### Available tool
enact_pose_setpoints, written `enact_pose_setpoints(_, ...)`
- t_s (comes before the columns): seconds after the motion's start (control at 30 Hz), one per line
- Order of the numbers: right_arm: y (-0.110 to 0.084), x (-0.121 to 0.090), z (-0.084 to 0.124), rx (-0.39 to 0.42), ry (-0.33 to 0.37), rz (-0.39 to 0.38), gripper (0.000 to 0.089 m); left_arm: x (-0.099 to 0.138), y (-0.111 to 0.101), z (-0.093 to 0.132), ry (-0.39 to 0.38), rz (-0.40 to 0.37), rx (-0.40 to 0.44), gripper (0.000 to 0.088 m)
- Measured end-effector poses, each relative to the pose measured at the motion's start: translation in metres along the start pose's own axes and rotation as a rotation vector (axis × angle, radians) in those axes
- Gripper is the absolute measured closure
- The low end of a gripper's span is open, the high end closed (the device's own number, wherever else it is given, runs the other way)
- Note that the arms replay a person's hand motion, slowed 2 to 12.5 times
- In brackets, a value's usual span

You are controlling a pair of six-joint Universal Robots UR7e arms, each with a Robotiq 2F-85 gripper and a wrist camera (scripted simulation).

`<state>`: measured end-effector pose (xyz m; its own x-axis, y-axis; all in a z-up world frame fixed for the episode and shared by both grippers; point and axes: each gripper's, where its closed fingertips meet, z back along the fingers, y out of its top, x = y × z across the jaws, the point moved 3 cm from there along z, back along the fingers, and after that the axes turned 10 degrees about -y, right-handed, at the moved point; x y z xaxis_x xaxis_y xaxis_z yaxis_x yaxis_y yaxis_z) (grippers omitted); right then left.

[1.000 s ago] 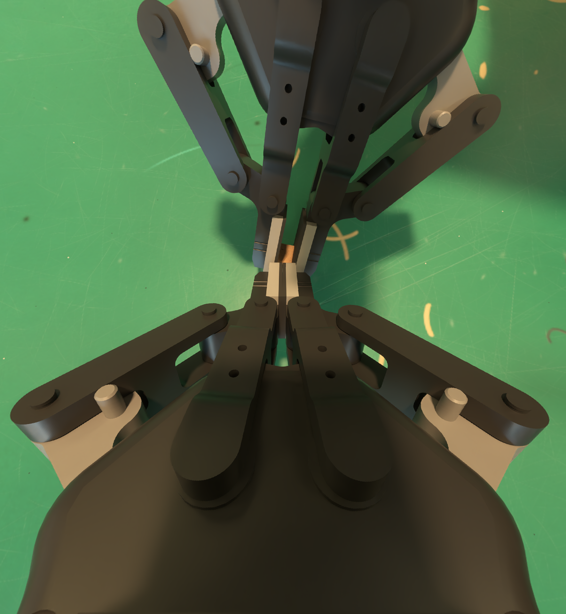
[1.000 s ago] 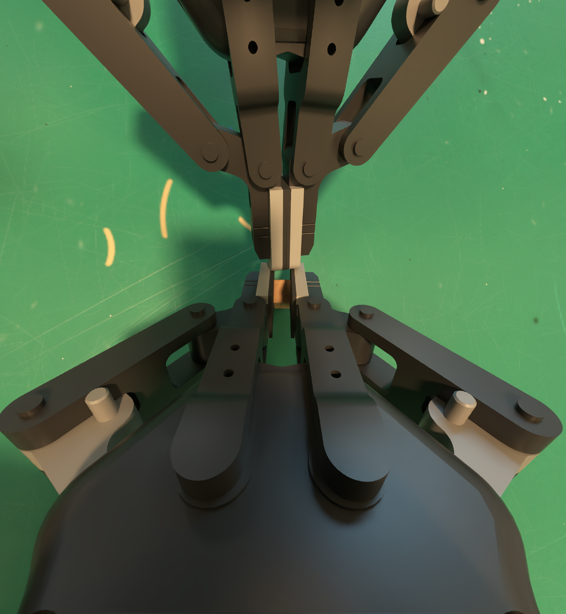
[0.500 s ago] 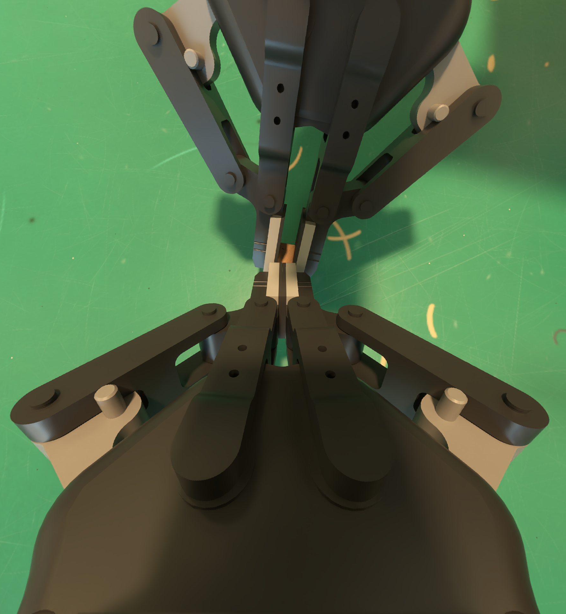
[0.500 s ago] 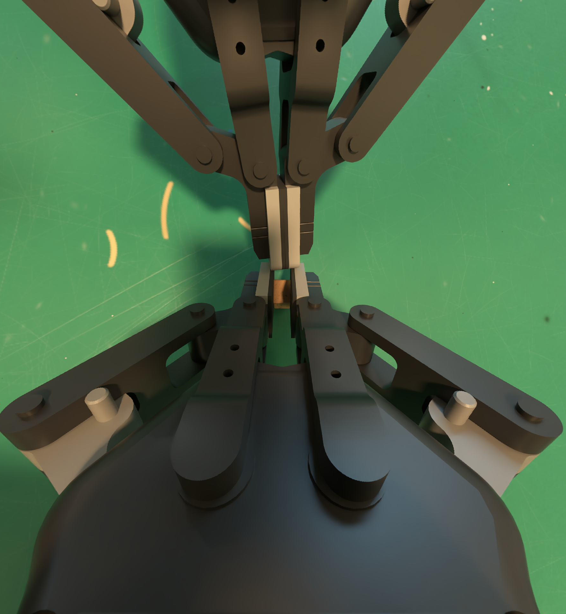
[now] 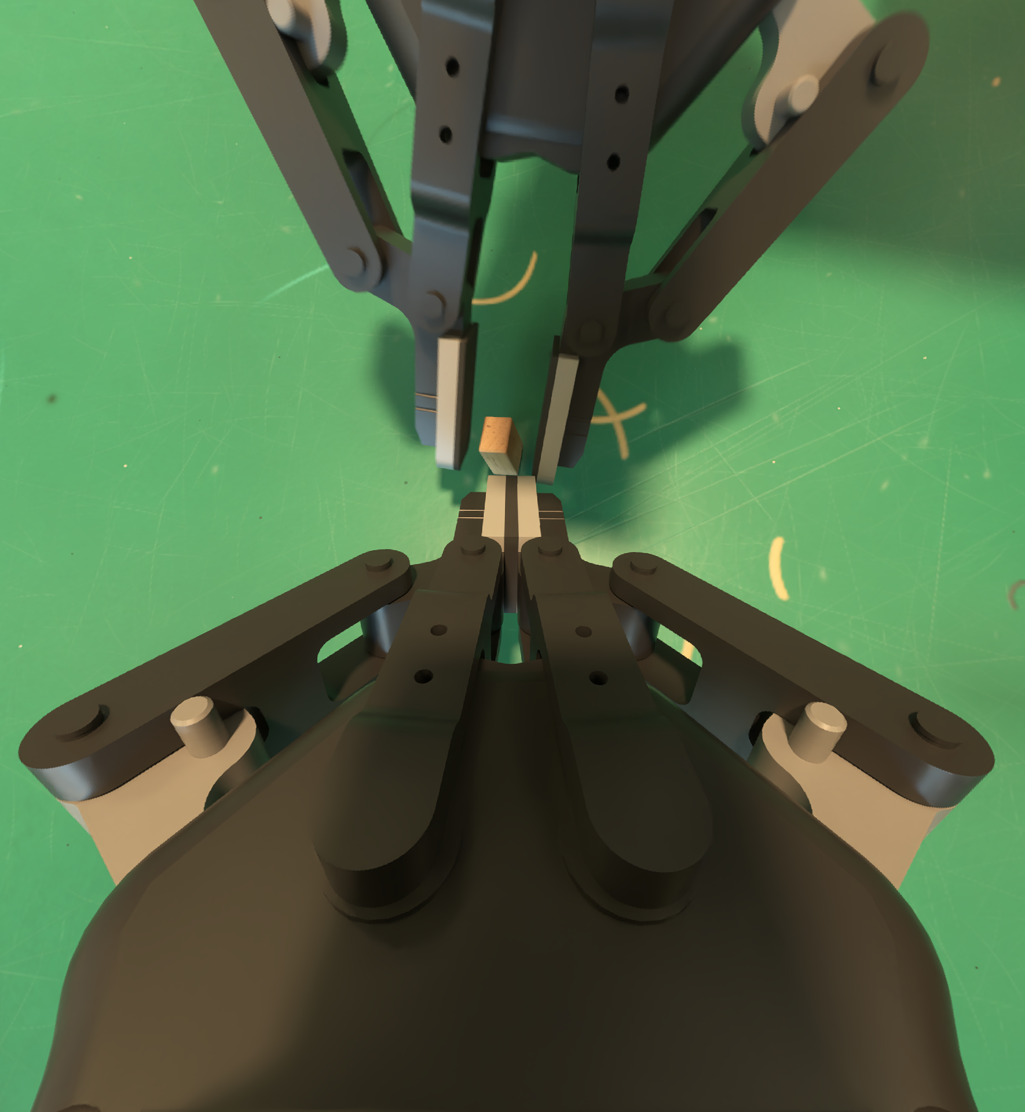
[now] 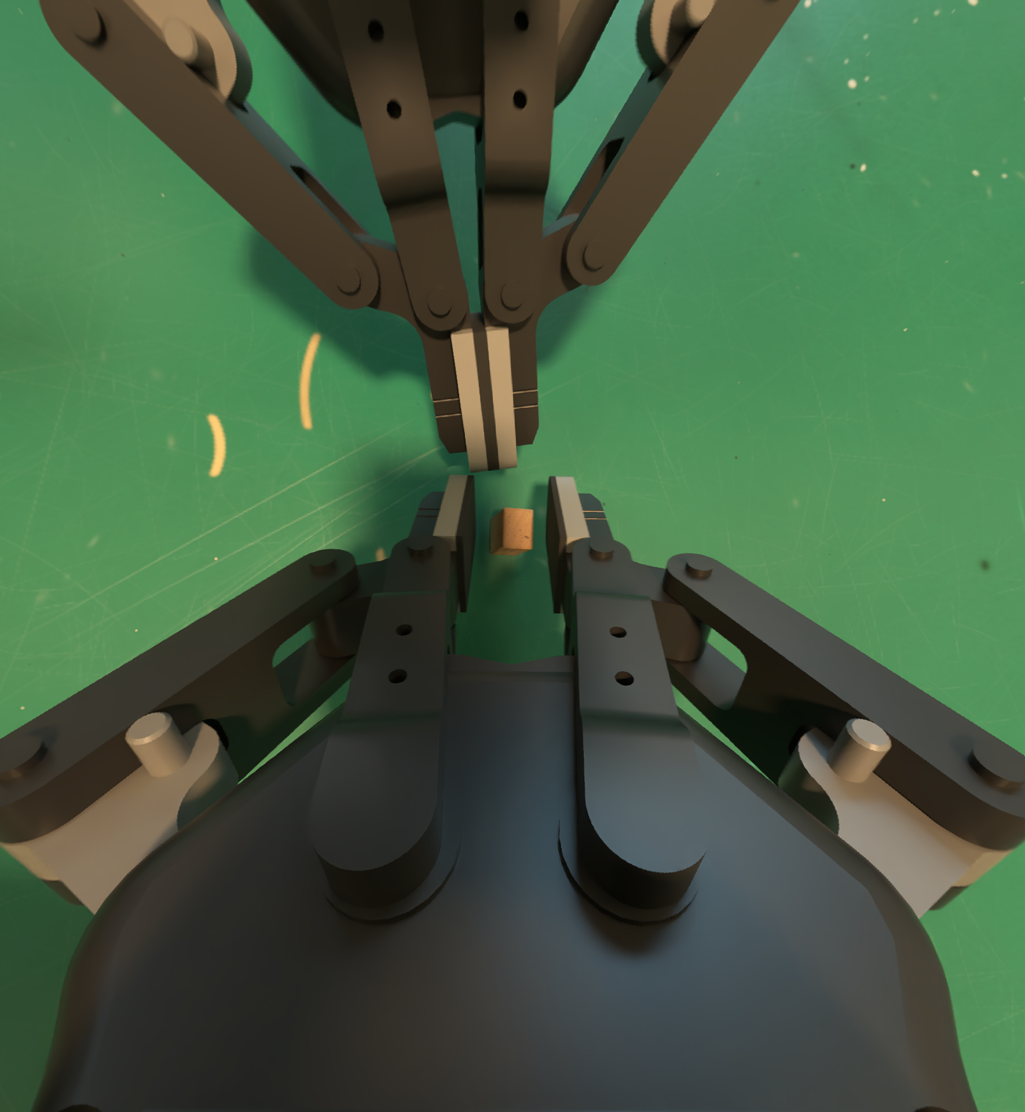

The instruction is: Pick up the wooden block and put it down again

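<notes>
Small tan wooden block (image 6: 512, 530), cork-grained, sits between the spread pads of the right gripper (image 6: 510, 523), touching neither. The left gripper (image 5: 511, 506), pads pressed together, faces it from 12 o'clock. Only the left wrist view shows the crossed orange mark (image 5: 617, 421) at 3 o'clock of the block on the green mat (image 5: 137, 361).

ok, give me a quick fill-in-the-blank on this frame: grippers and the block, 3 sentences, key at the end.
1. The right gripper has its jaws ____, with a gap on each side of the wooden block.
2. The left gripper has its jaws ____, pads pressed together and holding nothing.
3. The surface under both grippers is a scratched ____ mat.

Missing words: open; shut; green
</notes>
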<state>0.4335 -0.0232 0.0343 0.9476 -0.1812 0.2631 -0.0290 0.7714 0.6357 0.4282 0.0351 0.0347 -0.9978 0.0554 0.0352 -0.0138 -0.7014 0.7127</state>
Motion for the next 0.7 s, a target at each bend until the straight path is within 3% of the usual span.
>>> enact_pose_setpoints(0.1, 0.006, 0.0, 0.005, 0.044, 0.013, -0.022, 0.0599, 0.001, -0.002, -0.001, -0.003, 0.002, -0.006, 0.0882)
enact_pose_setpoints(0.3, 0.015, 0.0, 0.011, 0.106, 0.037, -0.057, 0.0711, 0.001, -0.003, -0.002, -0.009, 0.008, 0.0, 0.0882)
enact_pose_setpoints(0.7, 0.012, -0.006, 0.0, 0.048, 0.031, -0.028, 0.0717, 0.0, -0.004, -0.003, -0.025, 0.028, 0.017, 0.0882)
